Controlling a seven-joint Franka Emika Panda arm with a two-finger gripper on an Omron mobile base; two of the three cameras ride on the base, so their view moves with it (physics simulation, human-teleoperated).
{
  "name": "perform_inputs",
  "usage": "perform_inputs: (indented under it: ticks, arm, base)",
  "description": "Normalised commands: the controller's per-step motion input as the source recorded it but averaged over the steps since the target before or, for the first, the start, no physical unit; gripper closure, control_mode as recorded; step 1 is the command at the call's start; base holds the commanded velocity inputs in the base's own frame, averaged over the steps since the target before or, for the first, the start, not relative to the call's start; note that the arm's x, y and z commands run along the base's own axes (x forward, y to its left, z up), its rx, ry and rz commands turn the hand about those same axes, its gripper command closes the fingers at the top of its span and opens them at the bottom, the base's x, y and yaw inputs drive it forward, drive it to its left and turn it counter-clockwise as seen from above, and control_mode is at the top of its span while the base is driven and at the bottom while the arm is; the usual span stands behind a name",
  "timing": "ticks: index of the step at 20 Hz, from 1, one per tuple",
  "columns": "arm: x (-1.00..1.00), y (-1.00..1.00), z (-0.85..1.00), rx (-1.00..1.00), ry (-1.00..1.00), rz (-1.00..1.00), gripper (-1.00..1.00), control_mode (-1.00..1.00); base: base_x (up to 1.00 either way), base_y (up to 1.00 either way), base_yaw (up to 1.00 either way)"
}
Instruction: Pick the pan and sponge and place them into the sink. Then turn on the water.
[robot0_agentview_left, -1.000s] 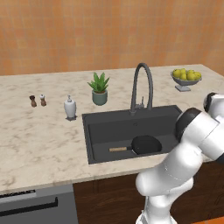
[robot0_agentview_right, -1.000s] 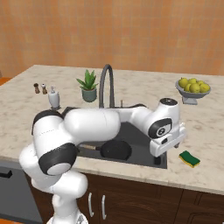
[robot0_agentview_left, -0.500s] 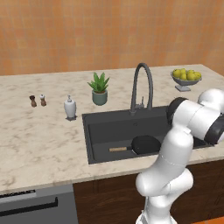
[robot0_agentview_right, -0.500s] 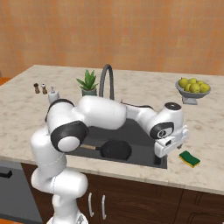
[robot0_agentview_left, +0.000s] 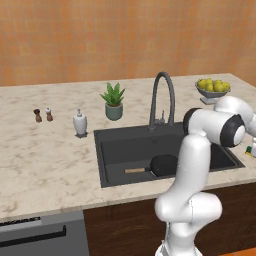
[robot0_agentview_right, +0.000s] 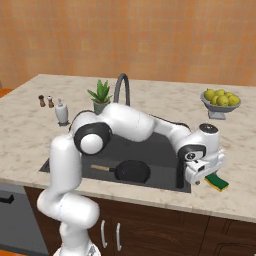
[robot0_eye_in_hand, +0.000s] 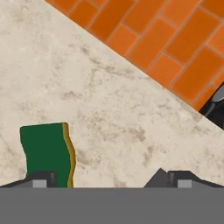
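Observation:
The black pan (robot0_agentview_left: 162, 165) (robot0_agentview_right: 132, 171) lies in the dark grey sink (robot0_agentview_left: 125, 150) (robot0_agentview_right: 161, 167), its wooden handle pointing left. On the counter just right of the sink sits the sponge (robot0_agentview_right: 216, 181) (robot0_agentview_left: 250, 149) (robot0_eye_in_hand: 46, 151), green side up. My gripper (robot0_agentview_right: 192, 179) (robot0_eye_in_hand: 109, 181) hangs low over the counter beside it, open, with nothing between its fingers. In the hand view the sponge lies at the left fingertip (robot0_eye_in_hand: 41, 179). The arched faucet (robot0_agentview_left: 162, 97) (robot0_agentview_right: 121, 87) stands behind the basin; the water is out of view.
A bowl of yellow-green fruit (robot0_agentview_left: 212, 87) (robot0_agentview_right: 221, 100) stands at the back right. A potted plant (robot0_agentview_left: 114, 101), a soap dispenser (robot0_agentview_left: 80, 123) and two shakers (robot0_agentview_left: 42, 115) line the counter left of the faucet. The counter's front edge, with orange floor tiles (robot0_eye_in_hand: 175, 48) beyond, runs close to the sponge.
The arm has swung further right and the hand has come down closer to the sponge. The pan and sponge have not moved. The jaws stayed open.

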Motion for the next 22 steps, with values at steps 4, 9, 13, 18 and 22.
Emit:
perform_inputs:
  ticks: [4,9,13,18,22]
  arm:
    - [0.22,-0.10,-0.34,0.00,0.03,-0.08,-1.00,-1.00]
    - [0.39,-0.01,-0.36,0.00,0.03,-0.05,-1.00,-1.00]
    - [0.39,-0.17,-0.26,0.00,0.00,-0.03,-1.00,-1.00]
    - [0.25,-0.30,-0.22,0.02,-0.01,-0.02,-1.00,-1.00]
    - [0.08,-0.24,-0.23,0.01,-0.06,-0.02,-1.00,-1.00]
  base:
    - [0.00,0.00,0.00]
    - [0.00,0.00,0.00]
    - [0.00,0.00,0.00]
    - [0.00,0.00,0.00]
    - [0.00,0.00,0.00]
